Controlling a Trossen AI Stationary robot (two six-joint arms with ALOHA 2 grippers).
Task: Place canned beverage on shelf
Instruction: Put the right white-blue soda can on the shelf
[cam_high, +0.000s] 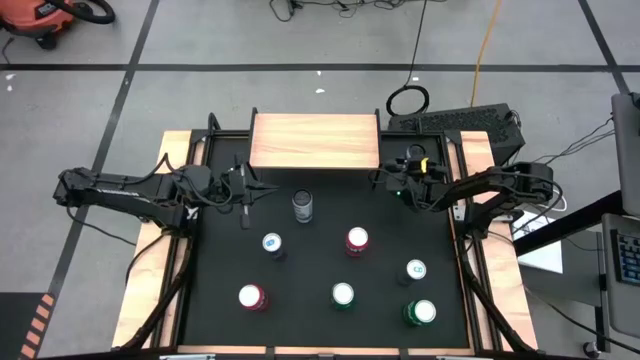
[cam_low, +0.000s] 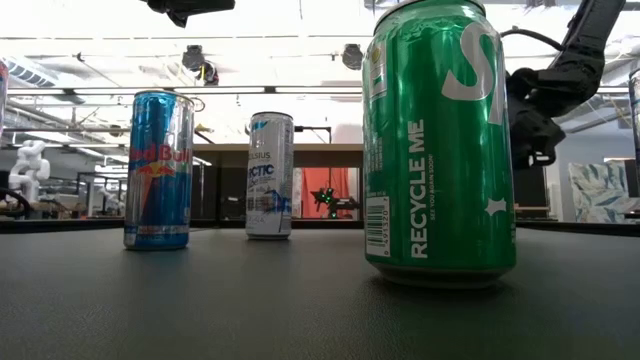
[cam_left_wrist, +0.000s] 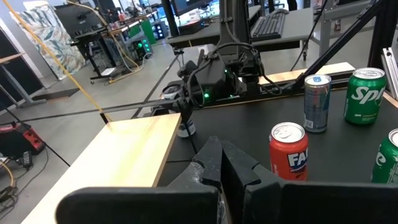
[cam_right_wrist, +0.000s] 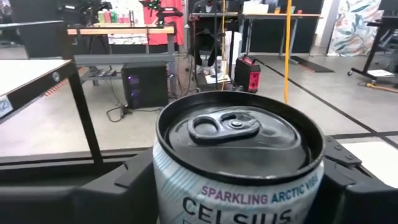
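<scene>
A robotics lab or workshop. Concrete floor (cam_high: 250, 40) crossed by dark tape lines, loose cables (cam_high: 330, 6) at top centre, orange shop vacuum (cam_high: 45, 20) at upper left. Beyond the table in the wrist views: workbenches (cam_right_wrist: 124, 31), desktop computer tower (cam_right_wrist: 146, 87), keyboard (cam_left_wrist: 270, 25) at upper right, monitor (cam_left_wrist: 78, 18) at upper left.

From my seat, the Celsius can (cam_right_wrist: 239, 162) fills the right wrist view, its lower body cut off by the frame edge and hiding most of the right hand (cam_right_wrist: 239, 186) around it. In the low view the green can (cam_low: 438, 140) loses its top to the frame and blocks the worktop behind it. From above, the right hand sits in shadow by the shelf (cam_high: 315, 141); I can't make out its fingers there.
</scene>
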